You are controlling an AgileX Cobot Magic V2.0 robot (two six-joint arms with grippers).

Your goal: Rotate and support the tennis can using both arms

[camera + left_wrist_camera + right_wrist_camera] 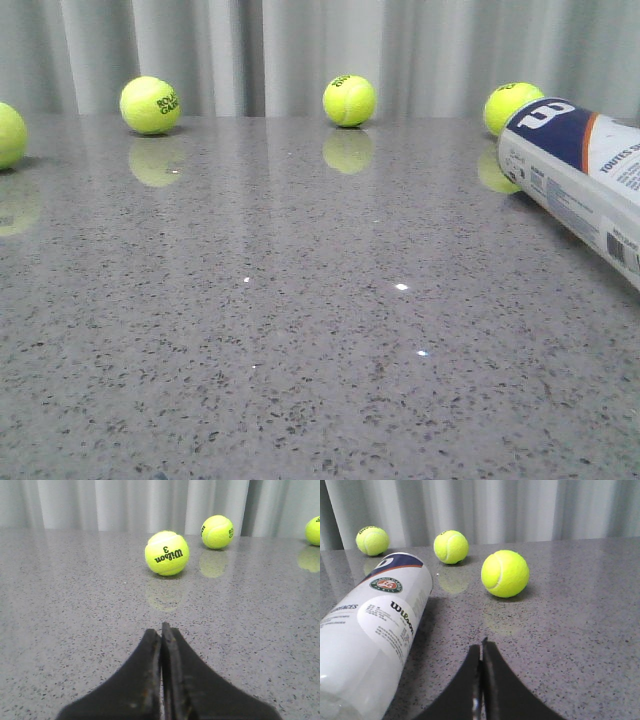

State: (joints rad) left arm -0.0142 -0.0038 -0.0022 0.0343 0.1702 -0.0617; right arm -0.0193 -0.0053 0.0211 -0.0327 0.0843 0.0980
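The tennis can [585,175] lies on its side at the right edge of the front view, navy W panel toward the table's middle. It also shows in the right wrist view [372,630], white with a round red-green emblem, lying beside and apart from my right gripper [481,647], which is shut and empty over the bare table. My left gripper [161,631] is shut and empty over the grey table, pointing toward a Wilson tennis ball [167,553]. Neither gripper shows in the front view.
Tennis balls stand along the back of the speckled grey table [300,330]: at the far left edge [8,135], left [150,105], middle [349,100] and behind the can [510,105]. A grey curtain hangs behind. Three balls [505,573] lie ahead of my right gripper.
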